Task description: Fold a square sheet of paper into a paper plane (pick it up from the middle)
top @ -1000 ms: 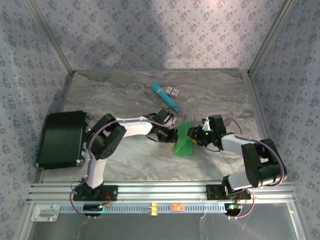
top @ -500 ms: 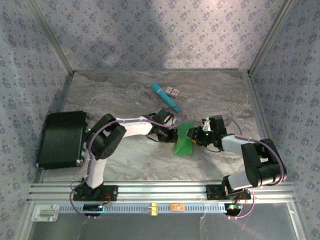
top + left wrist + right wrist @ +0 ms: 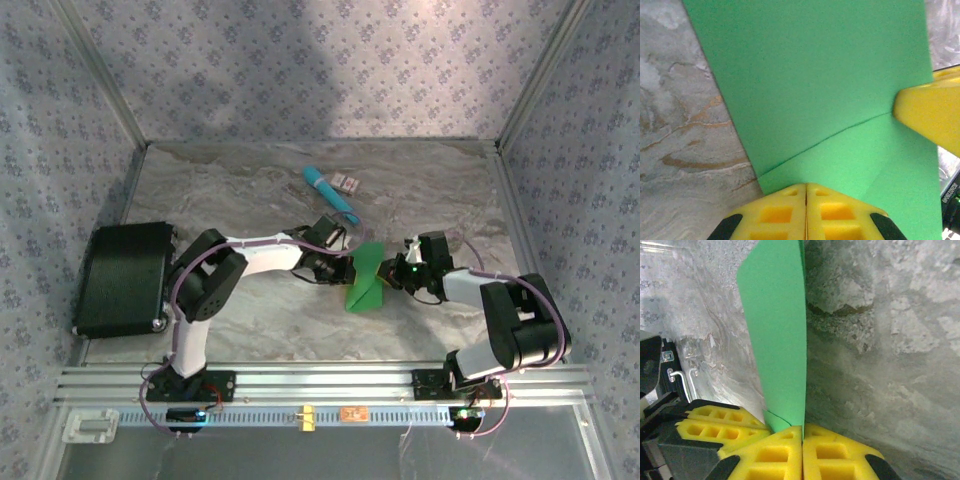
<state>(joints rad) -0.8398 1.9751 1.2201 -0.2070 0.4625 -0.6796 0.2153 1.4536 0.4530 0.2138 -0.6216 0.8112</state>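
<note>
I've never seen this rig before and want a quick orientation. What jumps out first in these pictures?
The bright green square sheet of paper, creased, stands out at mid-table. The left claw and right claw, yellow-padded, pinch it shut from opposite sides. Behind lies a teal stick; a black case sits at the left edge.

Count: 1 green paper sheet (image 3: 366, 282), 1 teal stick (image 3: 330, 194), 1 small pinkish box (image 3: 347, 183), 1 black case (image 3: 124, 277).
</note>
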